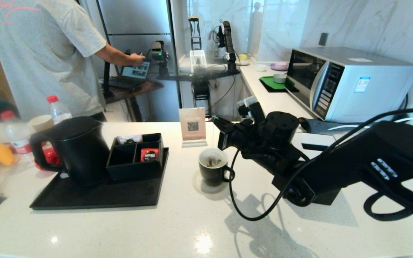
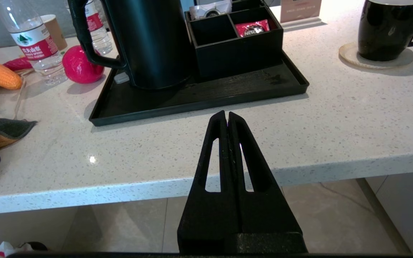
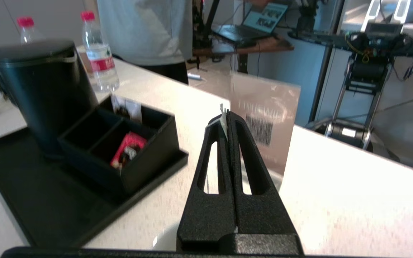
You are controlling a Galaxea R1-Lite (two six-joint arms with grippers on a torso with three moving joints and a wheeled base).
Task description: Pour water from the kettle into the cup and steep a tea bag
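The right gripper [image 3: 227, 120], above the black mug [image 1: 212, 166] at centre frame, is pinched shut on the tea bag's string tag [image 3: 223, 118] (bag already sunk in the mug). Dunk with short vertical lifts, staying over the rim. The kettle [image 1: 78, 150] stands on the tray at left; the left gripper [image 2: 227, 118] is closed and empty.

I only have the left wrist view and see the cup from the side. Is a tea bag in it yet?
Observer: Yes, the head view shows a tea bag lying inside the cup.
Operator: Where is the right gripper?
Observer: The right gripper hangs above the cup's far side, shut on a small white scrap, maybe the bag's tag.
Operator: Is the kettle's lid on?
Observer: Yes, the kettle has its lid on.
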